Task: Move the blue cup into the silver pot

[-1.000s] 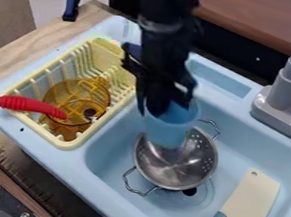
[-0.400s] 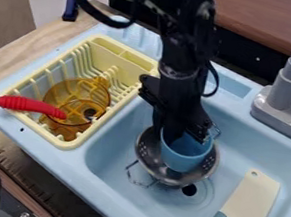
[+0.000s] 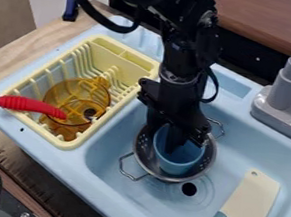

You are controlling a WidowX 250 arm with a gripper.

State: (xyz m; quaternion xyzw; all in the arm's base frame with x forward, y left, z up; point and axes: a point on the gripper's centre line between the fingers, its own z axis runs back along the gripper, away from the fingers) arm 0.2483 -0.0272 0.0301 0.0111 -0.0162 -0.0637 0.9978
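From my station I take the silver pot (image 3: 144,153) as my landmark; it stands inside the basin of the light blue sink (image 3: 113,197), which spreads out on every side of it. My black arm (image 3: 181,60) comes in from the top edge, bends above the pot and points down at it. To the pot's upper left I see the pale yellow drying rack (image 3: 68,144), well apart from it. To its upper right the grey faucet (image 3: 283,98) stands at the sink's far side. The pot itself has holes in its wall and wire handles at its lower left and upper right.

Left of the pot, in the rack, lies a see-through amber vessel (image 3: 76,94). Right and below it, a toy cleaver (image 3: 251,200) lies in the basin, cream blade up, teal handle toward me. My gripper (image 3: 163,135) is right over the pot, down at the mouth of the blue cup (image 3: 176,161); I cannot tell how wide it is set or whether it grips. The cup is inside the pot, slightly tilted. Farther left, a red handle (image 3: 31,106) crosses the rack's edge. Just below the pot is the dark drain hole (image 3: 189,189).
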